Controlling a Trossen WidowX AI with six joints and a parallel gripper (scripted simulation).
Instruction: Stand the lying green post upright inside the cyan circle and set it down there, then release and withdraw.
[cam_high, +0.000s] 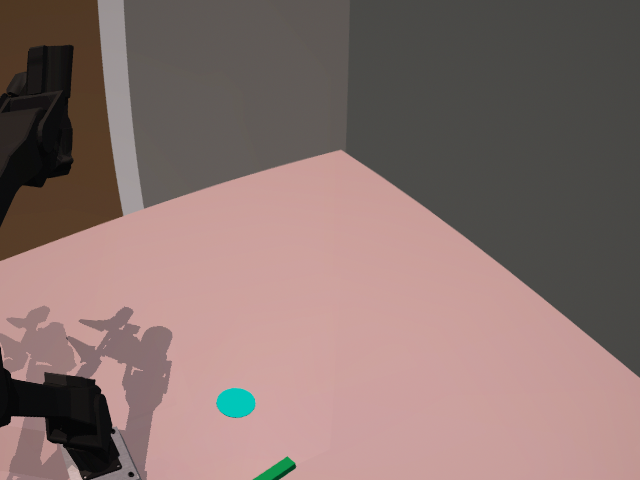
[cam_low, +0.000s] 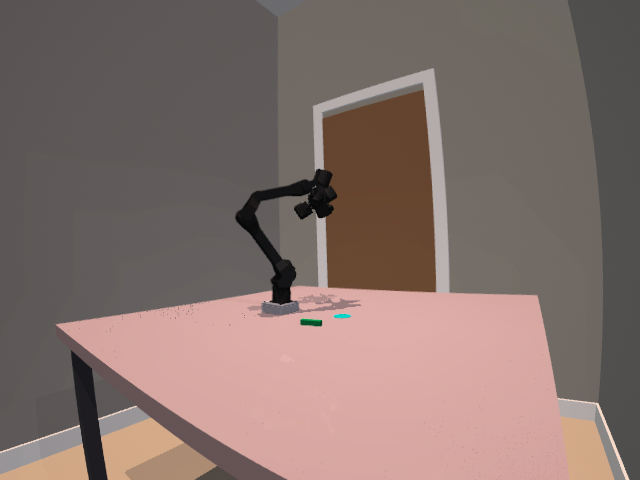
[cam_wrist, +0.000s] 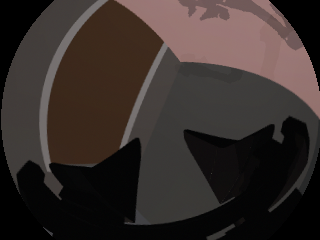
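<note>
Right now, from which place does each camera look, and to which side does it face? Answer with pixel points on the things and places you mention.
Top: above the table (cam_high: 361, 310) (cam_low: 361, 372) (cam_wrist: 260, 45), slanting down toward its far corner; part of the arm and its base plate (cam_high: 127, 461) (cam_low: 280, 310) show at left.
Exterior: beyond one table edge, facing the brown door (cam_high: 56, 217) (cam_low: 379, 196) (cam_wrist: 95, 90); the whole arm shows.
Wrist: on the arm near the gripper (cam_low: 314, 211) (cam_wrist: 162, 137), looking past its two fingers toward the door and walls.
Top and exterior share the green post (cam_high: 275, 469) (cam_low: 311, 322) and cyan circle (cam_high: 235, 403) (cam_low: 342, 316).
</note>
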